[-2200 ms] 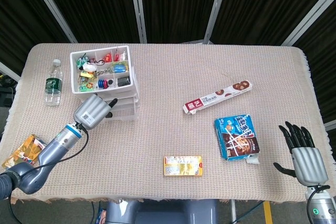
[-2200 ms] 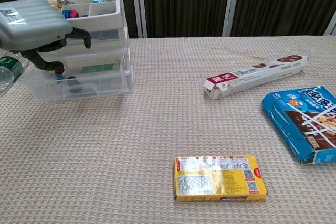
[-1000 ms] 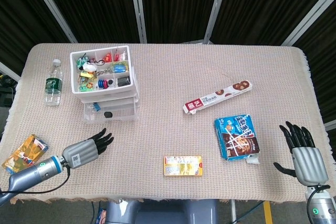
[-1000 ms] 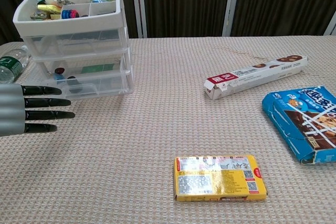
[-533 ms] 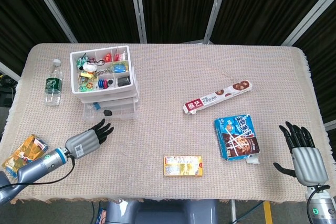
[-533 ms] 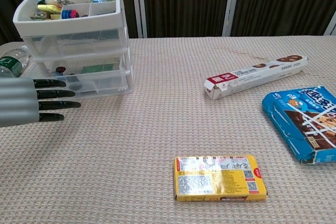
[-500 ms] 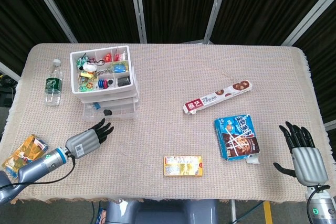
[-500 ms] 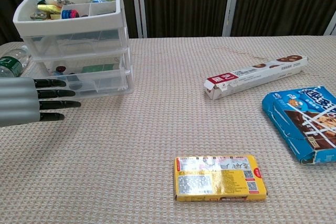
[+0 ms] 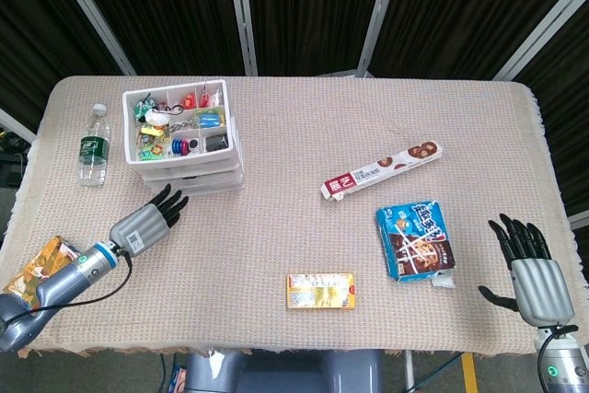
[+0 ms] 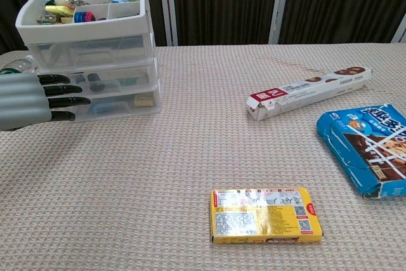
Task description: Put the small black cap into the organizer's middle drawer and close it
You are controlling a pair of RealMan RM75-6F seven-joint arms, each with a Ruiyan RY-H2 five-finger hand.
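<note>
Overhead, the organizer [image 9: 190,138] stands at the far left of the surface [image 9: 294,135], its open top tray full of small items and its drawers flush with the frame. The left robot hand [image 9: 147,221] lies just in front of it, released, fingers straight and pointing at the drawer fronts, fingertips close to the lowest one; contact cannot be told. A water bottle [image 9: 92,144] lies to the organizer's left. The right robot hand [image 9: 531,269] hovers released, fingers spread, at the near right corner beside a blue snack bag [image 9: 416,240]. A long red-and-white box [image 9: 383,170] and a yellow box [image 9: 320,290] lie apart mid-surface.

From the chest, the left robot hand's dark fingers [image 10: 57,101] reach the middle drawer [image 10: 104,83], which sits closed. Dark shapes show through its clear front; the small black cap cannot be singled out.
</note>
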